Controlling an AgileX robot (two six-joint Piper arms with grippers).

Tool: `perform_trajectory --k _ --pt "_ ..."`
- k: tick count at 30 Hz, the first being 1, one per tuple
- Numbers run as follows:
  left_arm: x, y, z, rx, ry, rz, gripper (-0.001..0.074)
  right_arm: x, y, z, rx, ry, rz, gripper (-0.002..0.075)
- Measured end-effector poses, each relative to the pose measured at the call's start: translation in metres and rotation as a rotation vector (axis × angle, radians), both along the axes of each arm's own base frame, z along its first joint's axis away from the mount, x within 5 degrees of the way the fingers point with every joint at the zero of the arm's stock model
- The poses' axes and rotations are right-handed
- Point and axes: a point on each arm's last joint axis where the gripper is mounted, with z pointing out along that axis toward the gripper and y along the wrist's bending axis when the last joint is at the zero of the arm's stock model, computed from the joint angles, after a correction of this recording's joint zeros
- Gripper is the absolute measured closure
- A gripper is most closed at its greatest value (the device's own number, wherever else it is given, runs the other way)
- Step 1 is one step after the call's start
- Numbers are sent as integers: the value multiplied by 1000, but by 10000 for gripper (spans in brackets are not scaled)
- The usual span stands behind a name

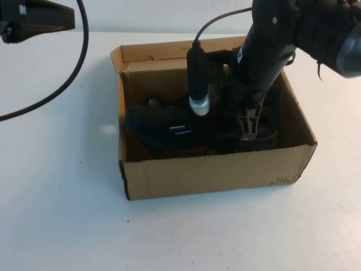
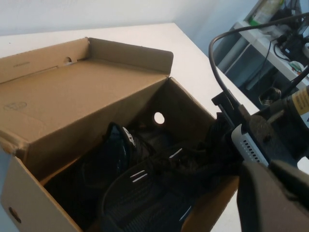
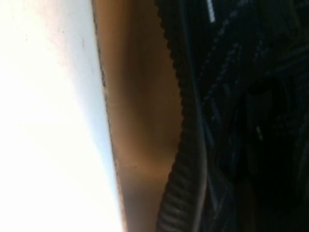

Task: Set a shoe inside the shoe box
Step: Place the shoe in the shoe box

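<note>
White tabletop [image 1: 56,214], plain pale wall behind; shelving with cables shows off to one side in the left wrist view. Brown corrugated shoe box [image 1: 214,175] sits mid-table, flap lid folded back at the far side, round hole in the end wall [image 2: 159,117].

Black knit shoe [image 1: 169,127] is down inside the box, white dashes on its side facing up, ridged sole edge lying along the near wall. A second black sneaker [image 2: 116,154] looks to be lying beside it.

Right gripper [image 1: 248,127] is reached down into the box at the shoe's right end, jaws pinched together on the shoe. Left gripper [image 1: 22,22] parked high at the far left, clear of the box, jaws together, holding nothing.

Step in hand, by my read: set down and let go. Seat the sole flat on the box floor first, open fully, then lift straight up so laces or knit don't snag and drag the shoe or tip the box.
</note>
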Motion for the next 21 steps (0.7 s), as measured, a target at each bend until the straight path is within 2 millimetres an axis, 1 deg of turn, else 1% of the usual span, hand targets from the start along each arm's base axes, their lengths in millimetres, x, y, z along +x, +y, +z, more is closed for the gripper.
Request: perform_trajectory --k 3,9,12,15,21 --pt "0 0 0 -1 1 0 736 -1 0 -6 -1 14 -14 716" --pt "0 0 0 -1 1 0 736 -1 0 -32 3 36 -44 716" --pt "0 0 0 0 1 0 736 -2 0 -40 3 43 -52 716" --pt "0 0 0 1 1 1 736 -3 -1 -44 -4 49 -51 717" --pt "0 0 0 1 1 1 736 -3 -2 -44 -18 56 -50 717"
